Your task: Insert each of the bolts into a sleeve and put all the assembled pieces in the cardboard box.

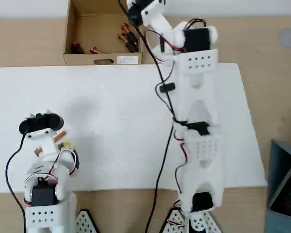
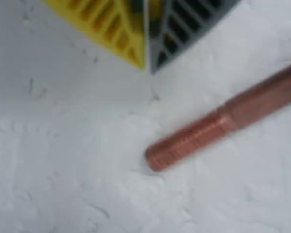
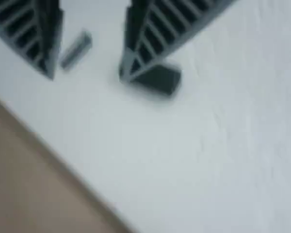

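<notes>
A copper bolt point(image 2: 223, 124) lies on the white mat point(image 2: 63, 170), its threaded end pointing past my left gripper point(image 2: 148, 63). That gripper's yellow and dark fingers meet at the tips, shut on nothing. In the high view the left gripper point(image 1: 65, 144) sits low at the mat's near left beside the bolt point(image 1: 61, 135). My right gripper point(image 3: 85, 73) is open above a white surface. A dark sleeve point(image 3: 160, 80) lies just outside one finger, and a small grey cylinder point(image 3: 76, 50) lies between the fingers. The cardboard box point(image 1: 70, 29) holds several copper-and-black pieces point(image 1: 126, 38).
The right arm point(image 1: 196, 97) stretches along the mat's right side to the far edge by the box. A black cable point(image 1: 160, 160) runs beside it. The copper bolt point(image 1: 38, 151) lies by the left arm. A grey device point(image 1: 286, 184) stands at the right edge.
</notes>
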Motion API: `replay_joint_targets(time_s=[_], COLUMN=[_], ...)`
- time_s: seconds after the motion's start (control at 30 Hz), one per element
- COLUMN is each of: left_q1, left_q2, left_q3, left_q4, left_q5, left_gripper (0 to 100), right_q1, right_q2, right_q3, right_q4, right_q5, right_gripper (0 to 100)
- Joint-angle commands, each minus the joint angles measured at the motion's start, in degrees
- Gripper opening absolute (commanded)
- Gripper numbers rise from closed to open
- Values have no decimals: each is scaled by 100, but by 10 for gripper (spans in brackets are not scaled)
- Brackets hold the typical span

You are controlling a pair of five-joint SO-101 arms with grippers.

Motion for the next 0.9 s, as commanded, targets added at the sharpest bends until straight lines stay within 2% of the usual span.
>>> replay_joint_targets(time_s=[0.0,0.13,0.4,0.6,0.87], left_q1=[-62,-62,-62,-62,-62], left_q2=[-48,-48,-48,-48,-48], left_q3=[-9,-9,-9,-9,-9], left_q4=[-123,-123,-123,-123,-123], left_q5=[9,9,9,9,9], left_gripper=[2,2,2,2,2], right_q1=[145,163,277,444,426], right_q2=[-1147,-1692,-1613,-998,-154], right_q3=[1516,2686,3442,3407,2765], right_q4=[114,79,9,-149,-237], right_q5=[659,1231,2840,3552,4123], right_gripper=[118,118,120,189,190])
